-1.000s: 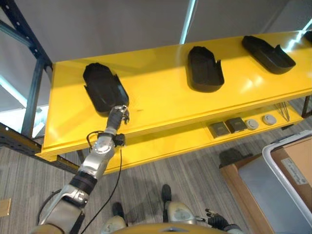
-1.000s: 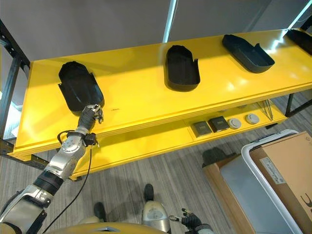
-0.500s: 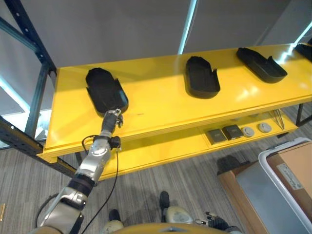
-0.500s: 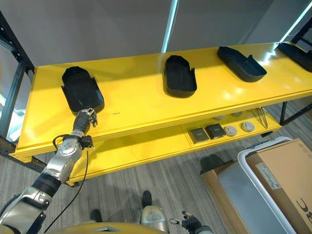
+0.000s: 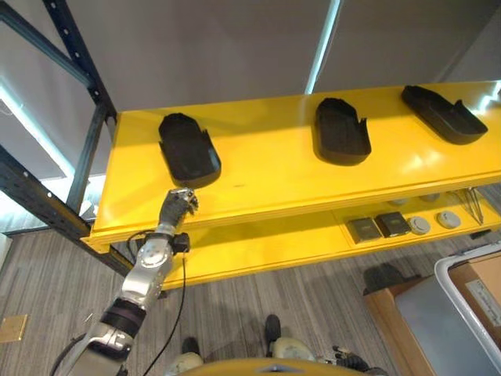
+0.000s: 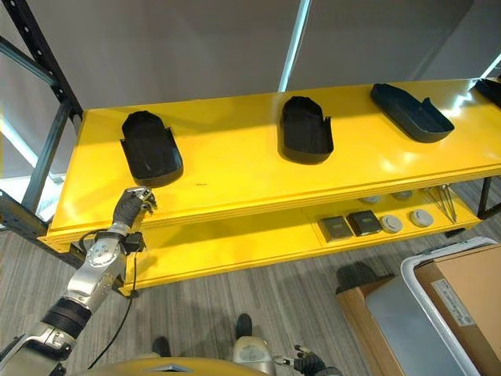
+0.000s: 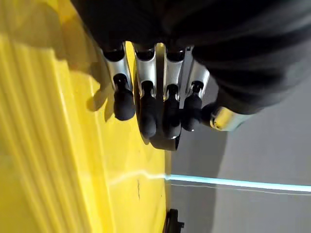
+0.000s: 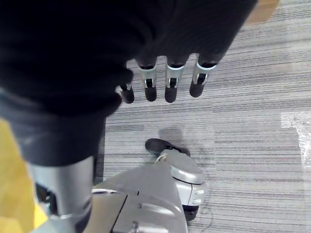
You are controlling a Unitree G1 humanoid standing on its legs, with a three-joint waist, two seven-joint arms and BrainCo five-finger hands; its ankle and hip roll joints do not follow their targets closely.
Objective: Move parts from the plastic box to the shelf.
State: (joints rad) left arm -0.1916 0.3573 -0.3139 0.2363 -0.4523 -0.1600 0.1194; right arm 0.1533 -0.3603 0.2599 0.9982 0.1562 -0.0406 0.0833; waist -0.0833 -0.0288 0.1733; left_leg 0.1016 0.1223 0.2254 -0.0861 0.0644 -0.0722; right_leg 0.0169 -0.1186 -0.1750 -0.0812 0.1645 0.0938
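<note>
1. Up at the front edge of the long yellow shelf (image 5: 274,168), the left hand (image 5: 177,205) hangs with fingers loosely curled and holding nothing.
2. Just beyond it, the nearest black moulded plastic part (image 5: 188,149) lies flat on that shelf, apart from the fingers, apparently set down.
3. Further along the shelf, three more black parts (image 5: 342,131) (image 5: 443,113) sit spaced well apart, probably so each has its own spot.
4. Below the shelf, the right hand (image 8: 165,80) hangs relaxed and empty over the grey floor (image 8: 252,121).
5. Near the shelf's far end stands the pale plastic box (image 6: 438,301).
</note>
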